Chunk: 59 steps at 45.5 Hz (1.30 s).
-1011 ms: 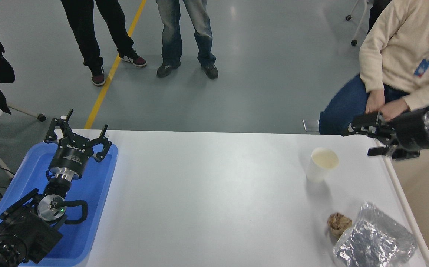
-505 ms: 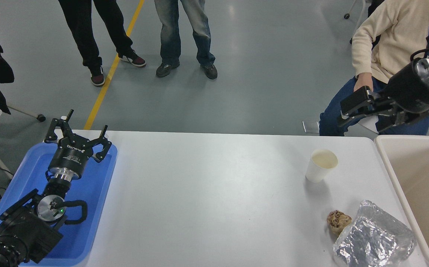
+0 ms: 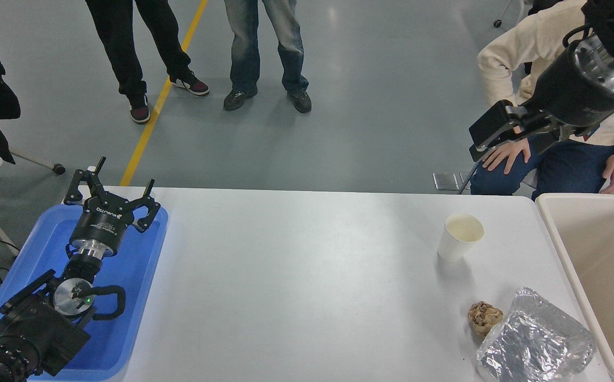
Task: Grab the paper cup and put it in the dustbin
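Observation:
A small white paper cup [image 3: 459,237] stands upright on the white table [image 3: 296,276], toward the far right. The beige dustbin [image 3: 555,240] fills the right edge just beyond the table end, its inside bare as far as it shows. My right gripper [image 3: 516,139] hangs high in the air above and behind the cup, well clear of it, open and holding nothing. My left gripper [image 3: 113,187] is parked open over the blue tray at the lower left.
The blue tray [image 3: 137,276] lies at the table's left end. A crumpled brown paper ball [image 3: 484,316] and a silver foil bag [image 3: 536,339] lie near the front right. A seated person's hand [image 3: 506,155] rests just behind my right gripper. Two people stand farther back.
My right arm has risen from just over the dustbin's far corner to high above the table's far edge. The seated person shifted, one hand now on a knee. Cup and left arm unchanged.

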### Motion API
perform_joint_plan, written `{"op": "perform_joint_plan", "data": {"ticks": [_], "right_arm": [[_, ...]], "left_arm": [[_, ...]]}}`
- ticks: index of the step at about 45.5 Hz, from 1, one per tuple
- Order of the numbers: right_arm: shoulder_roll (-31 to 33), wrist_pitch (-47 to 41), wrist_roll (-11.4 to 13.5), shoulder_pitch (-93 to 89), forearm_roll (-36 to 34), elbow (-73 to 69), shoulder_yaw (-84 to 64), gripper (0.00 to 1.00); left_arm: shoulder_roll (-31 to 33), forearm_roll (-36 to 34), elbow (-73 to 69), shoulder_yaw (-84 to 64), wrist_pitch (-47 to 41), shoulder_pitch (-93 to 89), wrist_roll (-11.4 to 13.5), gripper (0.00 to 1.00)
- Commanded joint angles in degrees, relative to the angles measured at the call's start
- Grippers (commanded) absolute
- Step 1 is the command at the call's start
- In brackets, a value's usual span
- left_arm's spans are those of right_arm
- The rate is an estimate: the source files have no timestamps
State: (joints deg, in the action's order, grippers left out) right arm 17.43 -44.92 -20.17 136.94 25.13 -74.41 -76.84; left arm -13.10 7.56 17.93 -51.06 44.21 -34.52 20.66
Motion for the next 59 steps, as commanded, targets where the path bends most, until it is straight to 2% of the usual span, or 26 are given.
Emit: {"op": "perform_joint_plan", "data": {"ticks": [1,17,25,34,44,59], "right_arm": [[-0.3,-0.1,0.0,0.4,0.0,0.0,0.4,1.0],[1.1,-0.1,0.0,-4.5,-0.2,1.0,-0.1,1.0],[6.2,-0.1,0.1,-7.9,-3.9,1.6,-0.2,1.0],[6.6,16.9,0.1,-15.3,-9.6,1.7,-0.9,1.0],[6.3,29.1,0.1,-24.6,-12.1,4.9,0.5,1.0],[4.0,32.2,0.1,-39.5,-11.2,15.9,4.1,1.0]], "left_arm": [[0.0,0.0,0.0,0.0,0.0,0.0,0.0,1.0],[0.0,0.0,0.1,0.0,0.0,0.0,0.0,1.0],[0.0,0.0,0.1,0.0,0.1,0.0,0.0,1.0],[0.1,0.0,0.1,0.0,0.0,0.0,-0.1,1.0],[0.1,0.0,0.1,0.0,0.1,0.0,-0.1,1.0],[0.1,0.0,0.1,0.0,0.1,0.0,0.0,1.0]]}}
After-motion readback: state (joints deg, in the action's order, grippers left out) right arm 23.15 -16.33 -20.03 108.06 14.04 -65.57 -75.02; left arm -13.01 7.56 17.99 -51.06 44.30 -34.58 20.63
